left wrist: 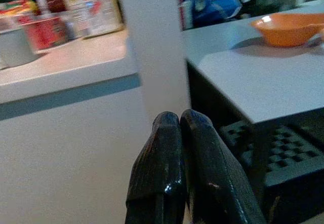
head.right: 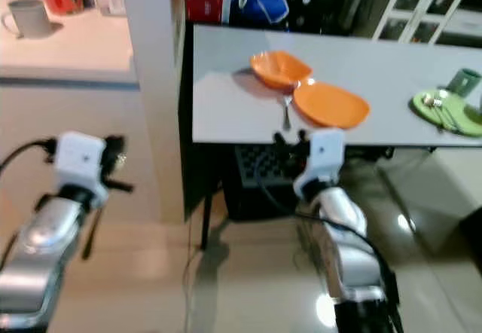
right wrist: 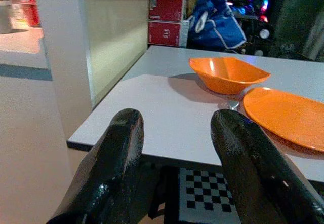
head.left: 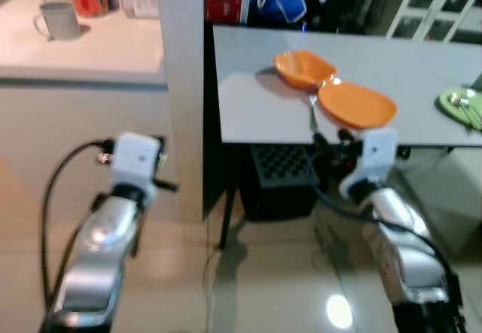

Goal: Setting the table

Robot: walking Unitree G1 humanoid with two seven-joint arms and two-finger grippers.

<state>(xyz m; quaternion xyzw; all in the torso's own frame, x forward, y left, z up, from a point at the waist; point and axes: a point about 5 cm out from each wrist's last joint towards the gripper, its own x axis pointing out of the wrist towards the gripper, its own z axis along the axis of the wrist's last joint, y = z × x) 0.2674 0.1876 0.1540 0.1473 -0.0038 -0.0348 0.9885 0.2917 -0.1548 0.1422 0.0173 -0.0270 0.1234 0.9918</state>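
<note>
Right wrist view: orange bowl [right wrist: 228, 73] beyond spread right pincer [right wrist: 177, 148]

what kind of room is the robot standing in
Probably a home dining area beside a kitchen: a grey table set with an orange bowl and orange plate, and a counter holding a mug.

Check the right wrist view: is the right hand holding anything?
No, the right hand is open with nothing between its fingers, short of the white table.
</note>
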